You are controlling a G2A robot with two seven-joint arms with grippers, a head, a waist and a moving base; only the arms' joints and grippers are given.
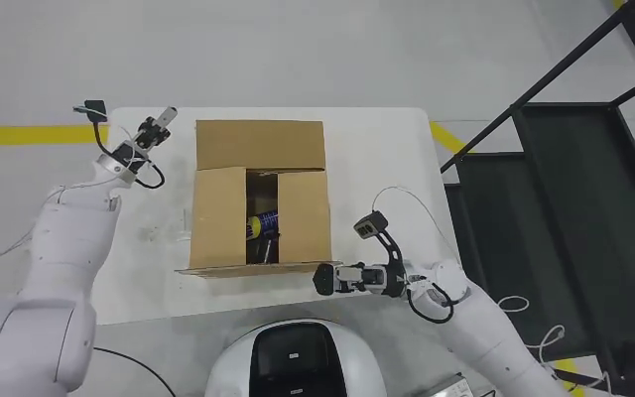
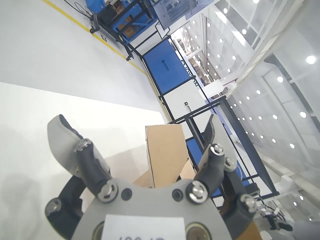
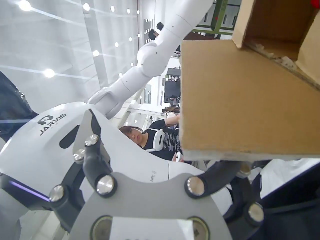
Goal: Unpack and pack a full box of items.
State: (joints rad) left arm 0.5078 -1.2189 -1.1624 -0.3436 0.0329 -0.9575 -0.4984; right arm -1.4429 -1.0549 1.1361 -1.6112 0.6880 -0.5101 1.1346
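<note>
1. The right hand (image 1: 325, 279) is wide open and holds nothing. It sits at the near right corner of the brown corrugated cardboard box (image 1: 303, 213). One cardboard flap (image 3: 237, 96) lies across one finger, and I cannot tell whether they touch.
2. The left hand (image 1: 157, 125) is also spread wide and empty, its fingers (image 2: 62, 136) well apart. It sits over the far left corner of the white bench (image 1: 387, 169), apart from the box.
3. The box stands in the middle of the bench with its top open.
4. Through the gap shows a dark cylindrical container with a blue and yellow label (image 1: 263, 226), lying low inside the box.
5. Handling, as a judgement:
   - The container looks rigid and smooth, so it is likely to slip. It is best gripped across its body from above.
   - The flaps will bend under load, so they suit nudging aside, not lifting.
   - A full box is probably heavy, so its walls are the better hold.
6. Count:
   - one box
   - at least three flaps, not all folded outward
   - one container plainly seen; dark shapes beside it cannot be counted
   - two hands, both empty
</note>
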